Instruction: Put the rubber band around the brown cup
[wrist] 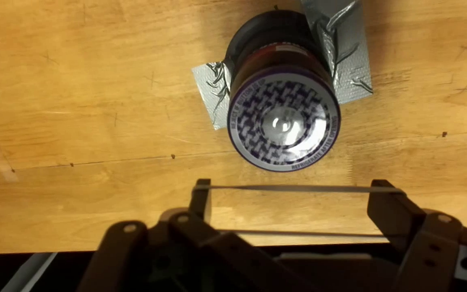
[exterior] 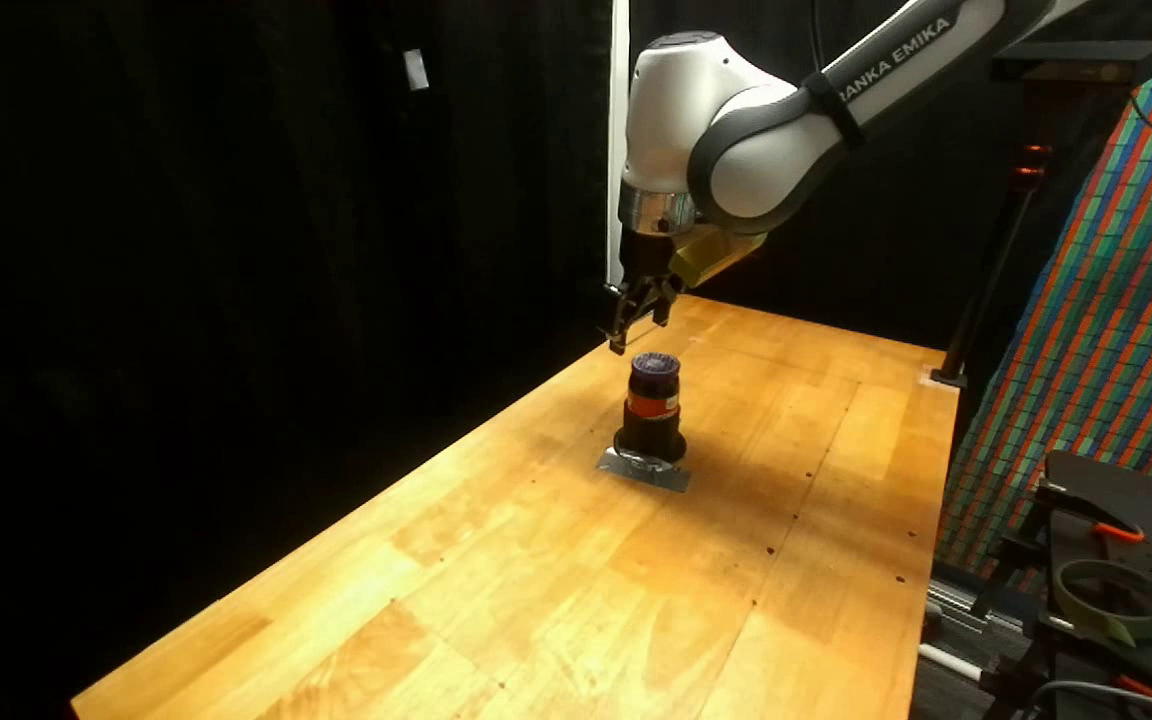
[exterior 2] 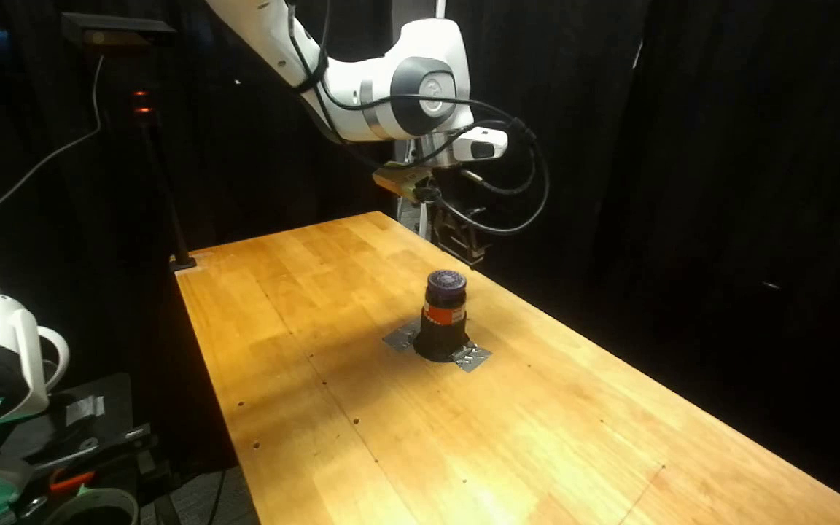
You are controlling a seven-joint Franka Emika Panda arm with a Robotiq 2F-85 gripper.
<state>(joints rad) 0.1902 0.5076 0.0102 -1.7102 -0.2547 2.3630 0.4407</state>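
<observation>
The brown cup (exterior: 654, 407) is a short, dark jar-like cylinder with an orange-red stripe and a patterned purple lid. It stands upright on the table in both exterior views (exterior 2: 444, 313), and its lid faces the camera in the wrist view (wrist: 284, 121). My gripper (wrist: 292, 202) is open, above the table and off to one side of the cup, apart from it. It also shows higher than the lid in an exterior view (exterior: 640, 335). The rubber band (wrist: 290, 188) is stretched around both fingers, with two strands spanning the gap. In an exterior view the fingers (exterior 2: 469, 255) are dark and hard to make out.
A black base (exterior 2: 440, 343) under the cup is fixed to the wooden table (exterior: 576, 600) with grey tape (wrist: 351, 69). The table edge lies close below my gripper in the wrist view. A dark post (exterior: 976, 270) stands at a table corner. A cable (exterior 2: 544, 197) loops beside my wrist.
</observation>
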